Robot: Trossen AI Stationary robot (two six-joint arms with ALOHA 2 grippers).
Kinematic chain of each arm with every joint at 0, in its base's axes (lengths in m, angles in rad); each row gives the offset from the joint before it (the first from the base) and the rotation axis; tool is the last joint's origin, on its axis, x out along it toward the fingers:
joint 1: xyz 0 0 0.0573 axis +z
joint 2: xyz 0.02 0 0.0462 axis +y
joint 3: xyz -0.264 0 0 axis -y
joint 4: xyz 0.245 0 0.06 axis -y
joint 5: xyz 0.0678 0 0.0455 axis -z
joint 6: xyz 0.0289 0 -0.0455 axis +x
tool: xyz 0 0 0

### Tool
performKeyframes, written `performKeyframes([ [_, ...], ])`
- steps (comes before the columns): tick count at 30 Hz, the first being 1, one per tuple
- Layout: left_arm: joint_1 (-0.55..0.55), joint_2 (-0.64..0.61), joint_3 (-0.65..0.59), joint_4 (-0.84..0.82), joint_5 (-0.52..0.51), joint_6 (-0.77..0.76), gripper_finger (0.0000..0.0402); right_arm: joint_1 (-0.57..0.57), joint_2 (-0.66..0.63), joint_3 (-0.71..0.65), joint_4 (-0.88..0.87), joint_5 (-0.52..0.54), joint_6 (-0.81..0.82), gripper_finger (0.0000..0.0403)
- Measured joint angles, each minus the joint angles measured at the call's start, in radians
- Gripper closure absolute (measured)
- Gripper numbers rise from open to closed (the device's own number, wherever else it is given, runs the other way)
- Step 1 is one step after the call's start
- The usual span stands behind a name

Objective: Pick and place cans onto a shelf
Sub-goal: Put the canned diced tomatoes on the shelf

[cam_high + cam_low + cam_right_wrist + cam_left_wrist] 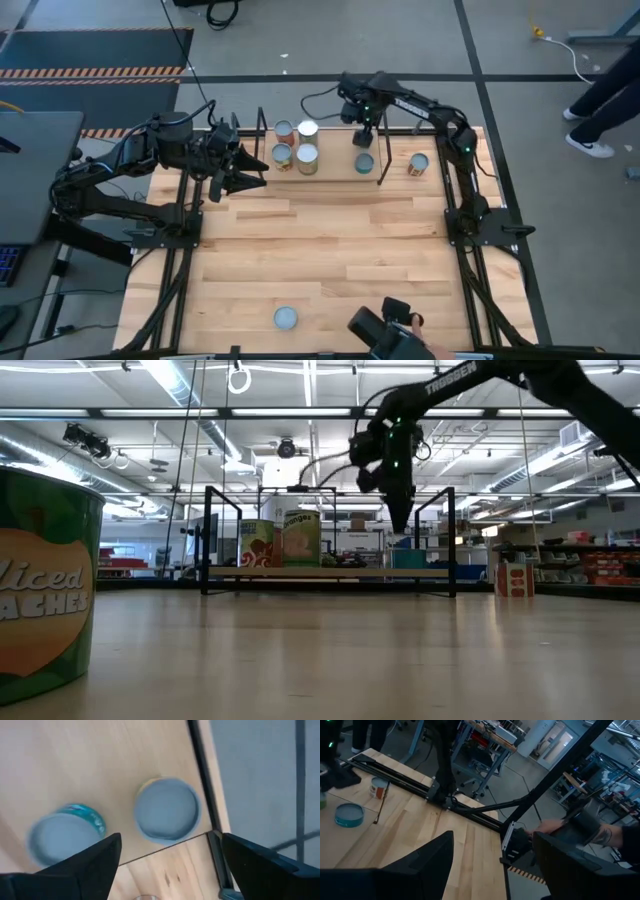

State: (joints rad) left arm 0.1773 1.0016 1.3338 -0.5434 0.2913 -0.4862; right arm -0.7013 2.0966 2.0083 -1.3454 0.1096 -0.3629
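Observation:
The shelf (335, 172) stands at the table's far edge. Several cans (295, 145) stand upright in a cluster on its left part, and they also show in the low view (285, 540). A teal can (364, 163) stands on its right part. My right gripper (365, 138) hangs open above that end, pointing down. In the right wrist view two cans show below it: the teal one (65, 837) and one with a yellowish rim (167, 815). My left gripper (262, 172) is open and empty at the shelf's left end.
An orange-red can (418, 165) stands on the table right of the shelf. A peaches can (286, 318) stands near the front edge and looms large in the low view (45, 580). A person's hand with a black device (385, 328) reaches over the front edge.

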Motion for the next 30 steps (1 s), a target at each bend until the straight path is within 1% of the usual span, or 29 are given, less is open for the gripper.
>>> performKeyframes([
  [2,0.0,0.0,0.0,0.0,0.0,0.0,0.0127,0.0,-0.059,0.0,0.02,-0.048,0.022,0.0053],
  [5,0.0,0.0,0.0,0.0,0.0,0.0,0.0127,0.005,-0.18,0.0,0.071,-0.128,0.061,0.0053],
  [6,0.0,0.0,0.0,0.0,0.0,0.0,0.0127,0.009,-0.221,0.0,0.086,-0.136,0.07,0.0053],
  [10,0.0,0.0,0.0,0.0,0.0,0.0,0.0127,0.027,-0.385,0.0,0.048,-0.123,0.082,0.0053],
  [12,0.0,0.0,0.0,0.0,0.0,0.0,0.0127,0.027,-0.465,-0.026,0.017,-0.121,0.106,0.0053],
  [14,0.0,0.0,0.0,0.0,0.0,0.0,0.0127,0.026,-0.556,-0.088,0.005,-0.122,0.155,0.0053],
  [16,0.0,0.0,0.0,0.0,0.0,0.0,0.0127,0.026,-0.661,-0.18,0.013,-0.107,0.23,0.0053],
  [19,0.0,0.0,0.0,0.0,0.0,0.0,0.0127,0.027,-0.825,-0.364,0.05,-0.012,0.416,0.0053],
  [21,0.0,0.0,0.0,0.0,0.0,0.0,0.0127,0.026,-0.918,-0.49,0.045,0.087,0.633,0.0053],
  [23,0.0,0.0,0.0,0.0,0.0,0.0,0.0127,0.017,-0.997,-0.61,0.039,0.149,0.882,0.0053],
  [25,0.0,0.0,0.0,0.0,0.0,0.0,0.0127,-0.008,-1.056,-0.717,0.069,0.165,1.068,0.0053],
  [27,0.0,0.0,0.0,0.0,0.0,0.0,0.0127,-0.04,-1.077,-0.806,0.139,0.152,1.164,0.0054],
  [30,0.0,0.0,0.0,0.0,0.0,0.0,0.0127,-0.117,-1.051,-0.916,0.254,0.098,1.273,0.0054],
])
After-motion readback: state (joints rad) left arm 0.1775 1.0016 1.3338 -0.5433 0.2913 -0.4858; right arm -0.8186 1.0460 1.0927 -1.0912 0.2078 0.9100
